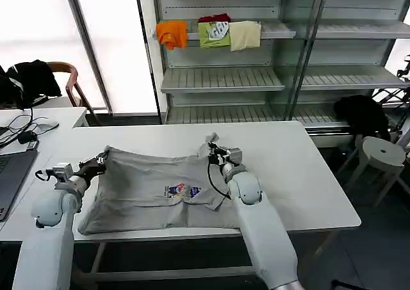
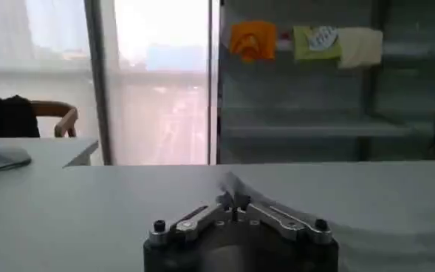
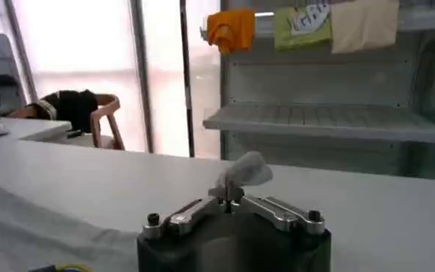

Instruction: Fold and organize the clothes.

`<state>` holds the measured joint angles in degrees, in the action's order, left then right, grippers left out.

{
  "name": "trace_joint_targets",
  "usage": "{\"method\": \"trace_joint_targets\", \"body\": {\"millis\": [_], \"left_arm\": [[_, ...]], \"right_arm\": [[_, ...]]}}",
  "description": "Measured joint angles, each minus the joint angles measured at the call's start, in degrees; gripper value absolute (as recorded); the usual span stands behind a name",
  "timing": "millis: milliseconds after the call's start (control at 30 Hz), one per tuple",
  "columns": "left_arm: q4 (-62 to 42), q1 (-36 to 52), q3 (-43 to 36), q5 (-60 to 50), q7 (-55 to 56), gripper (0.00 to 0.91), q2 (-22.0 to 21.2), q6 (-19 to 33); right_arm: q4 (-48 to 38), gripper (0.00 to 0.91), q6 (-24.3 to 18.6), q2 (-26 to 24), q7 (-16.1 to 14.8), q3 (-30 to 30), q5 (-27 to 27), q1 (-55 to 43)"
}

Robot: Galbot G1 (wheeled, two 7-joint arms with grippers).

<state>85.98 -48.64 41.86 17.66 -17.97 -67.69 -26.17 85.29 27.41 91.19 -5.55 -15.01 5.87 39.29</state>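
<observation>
Light grey shirt (image 1: 154, 191) lies spread on the white table (image 1: 301, 175), partly folded into a rough trapezoid, wider toward the near edge, with creases across it. Small multicoloured print (image 1: 184, 191) faces up near the middle, toward the right. Near hem reaches the table's front edge, touching it. Far-left corner is pinched in the left gripper (image 1: 97, 164); far-right corner is pinched in the right gripper (image 1: 214, 150), with a small tuft of cloth (image 3: 245, 171) sticking up past the fingertips. Far edge runs fairly taut between the two corners.
</observation>
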Motion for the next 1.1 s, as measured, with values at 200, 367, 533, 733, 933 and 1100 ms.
{"method": "trace_joint_targets", "body": {"millis": [200,367,533,733,933,1100], "left_arm": [[3.2,-3.5,1.1,3.4,-0.6,0.000,0.9,0.4],[5.0,-6.4,2.0,5.6,-1.1,0.000,1.8,0.9],[6.3,-9.3,3.0,6.9,-2.1,0.000,2.3,1.4],[7.7,-12.6,4.2,7.5,-3.6,0.000,2.7,2.0],[8.3,-15.4,4.8,7.3,-4.9,0.071,2.8,2.7],[8.9,-17.1,5.0,6.3,-5.0,0.907,2.7,3.1]], "right_arm": [[8.2,0.000,2.7,-3.9,0.4,-0.5,0.4,4.8],[13.9,0.000,3.8,-6.2,0.3,-1.3,0.6,9.2],[18.3,0.000,4.4,-7.2,-0.2,-2.0,0.4,13.2],[21.7,0.000,4.5,-7.6,-1.2,-2.6,-0.5,17.8],[23.5,0.907,4.8,-7.8,-1.8,-2.6,-2.2,21.5],[24.1,0.907,5.0,-7.5,-1.2,-3.0,-4.4,23.8]]}}
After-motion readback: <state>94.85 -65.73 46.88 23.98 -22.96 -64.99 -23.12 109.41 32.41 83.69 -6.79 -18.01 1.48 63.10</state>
